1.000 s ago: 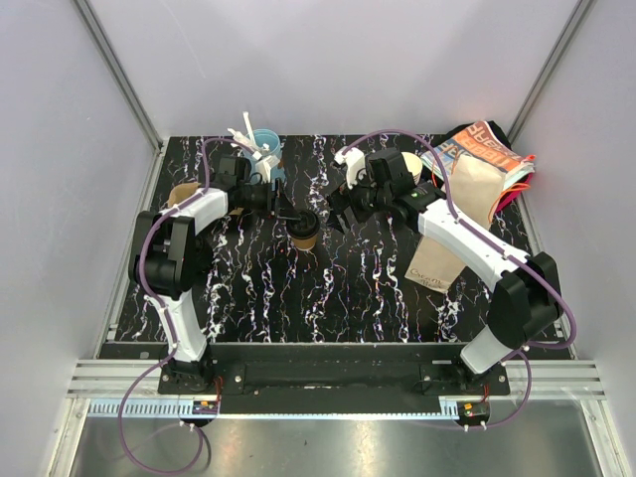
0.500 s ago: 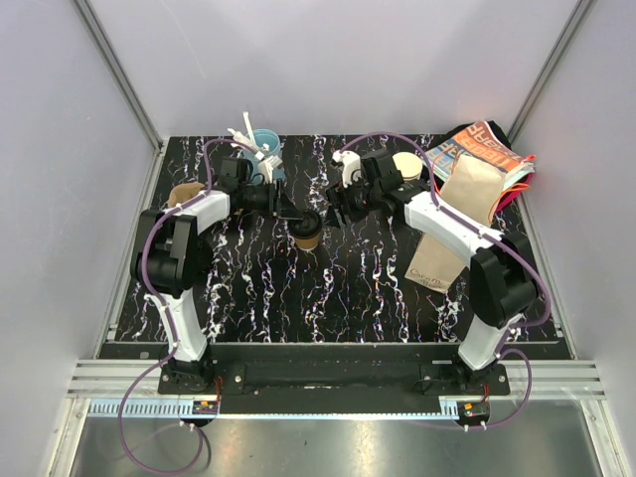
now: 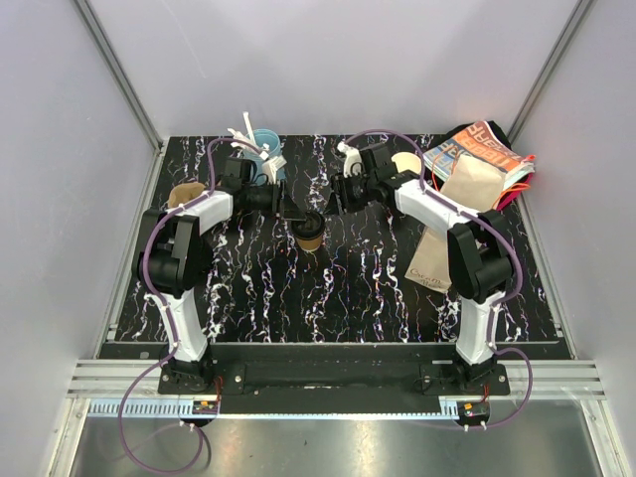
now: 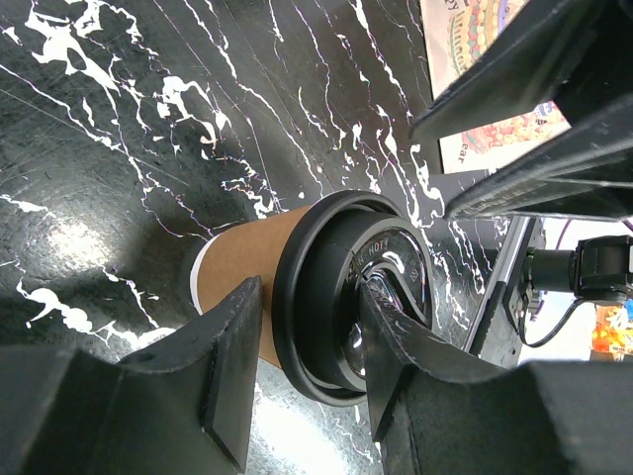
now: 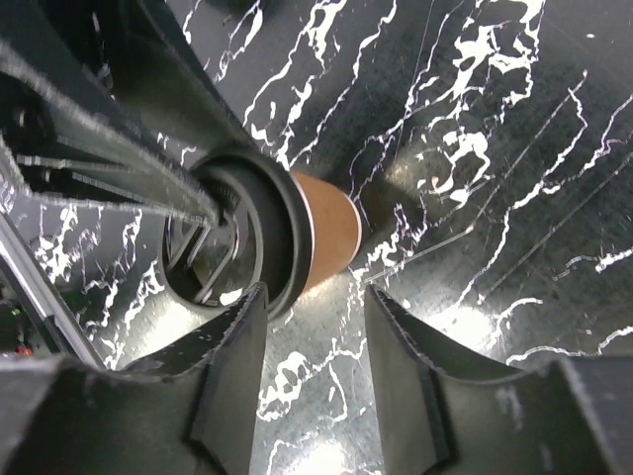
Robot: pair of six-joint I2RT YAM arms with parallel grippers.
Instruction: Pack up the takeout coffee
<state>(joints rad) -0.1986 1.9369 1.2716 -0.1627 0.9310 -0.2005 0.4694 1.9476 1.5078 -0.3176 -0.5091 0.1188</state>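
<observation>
The takeout coffee cup (image 3: pixel 309 233), brown with a black lid (image 4: pixel 341 297), was positioned just to the 9 o'clock side of the centre of the black marbled worktop (image 3: pixel 248 298); whether its base rested on the surface could not be determined. The left end effector (image 4: pixel 309 292) reached in from the cup's 10 o'clock; its fingers (image 4: pixel 227 366) pinched the cup at the lid, one on each side. The right end effector (image 5: pixel 316 297) was located at the cup's 1 o'clock; its fingers were spread, with bare worktop between them and the cup just beyond the tips. A brown paper bag (image 3: pixel 459 209) lay at 3 o'clock of the cup; a magazine (image 3: pixel 479 147) lay at 2 o'clock; a light-blue cup (image 3: pixel 264 141) holding white utensils stood at 11 o'clock.
</observation>
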